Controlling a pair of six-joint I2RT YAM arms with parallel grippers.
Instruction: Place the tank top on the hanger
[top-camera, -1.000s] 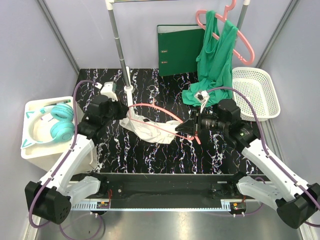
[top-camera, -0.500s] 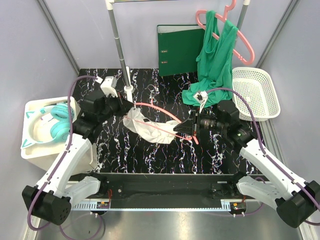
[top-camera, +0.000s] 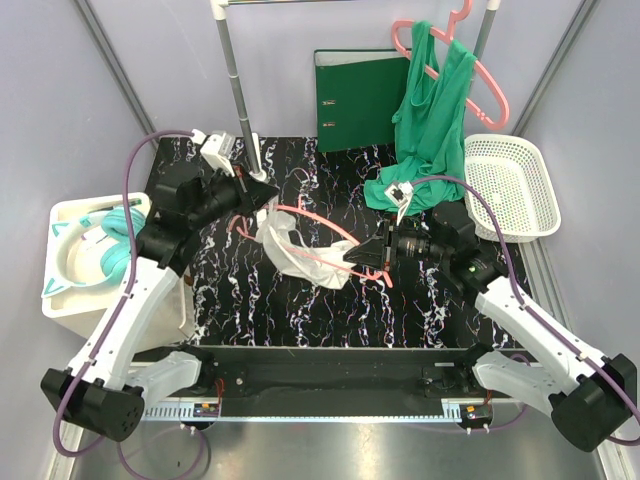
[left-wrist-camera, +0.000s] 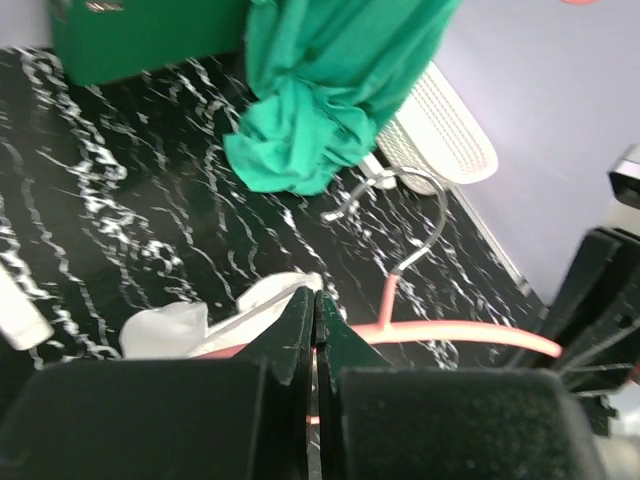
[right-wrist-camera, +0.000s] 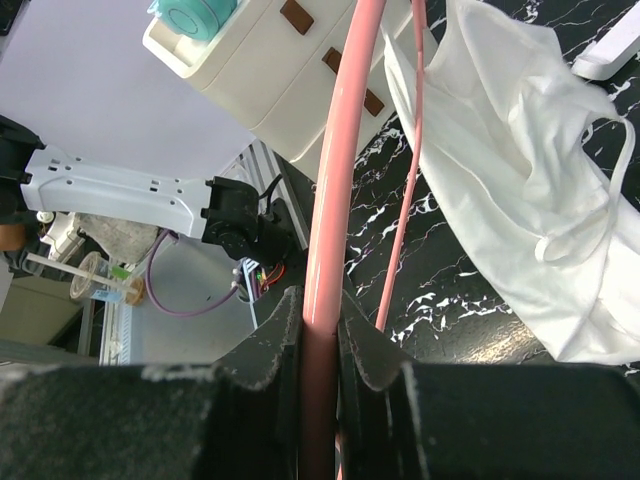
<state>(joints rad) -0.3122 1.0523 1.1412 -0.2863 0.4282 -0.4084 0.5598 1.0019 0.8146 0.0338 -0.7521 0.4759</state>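
Observation:
The white tank top (top-camera: 290, 252) lies crumpled on the black marble table, one edge pulled up toward my left gripper (top-camera: 268, 196). The left gripper is shut on that edge; in the left wrist view (left-wrist-camera: 318, 300) white cloth (left-wrist-camera: 200, 325) shows just past its closed tips. The thin pink hanger (top-camera: 318, 216) passes over the tank top. My right gripper (top-camera: 352, 256) is shut on the hanger's bar, seen clamped in the right wrist view (right-wrist-camera: 325, 300). The hanger's grey hook (left-wrist-camera: 420, 215) is in the air above the table. The tank top (right-wrist-camera: 510, 180) hangs beside the hanger's thin side.
A thicker salmon hanger with green cloth (top-camera: 435, 110) hangs at the back right, its cloth piled on the table (left-wrist-camera: 310, 120). A white basket (top-camera: 515, 180) is at the right, a green binder (top-camera: 355, 95) at the back, a rack pole (top-camera: 240, 100), and teal headphones (top-camera: 110, 245) on a white drawer unit.
My left gripper has moved up and toward the back right, lifting the tank top's edge with it. The right gripper has shifted slightly left with the hanger.

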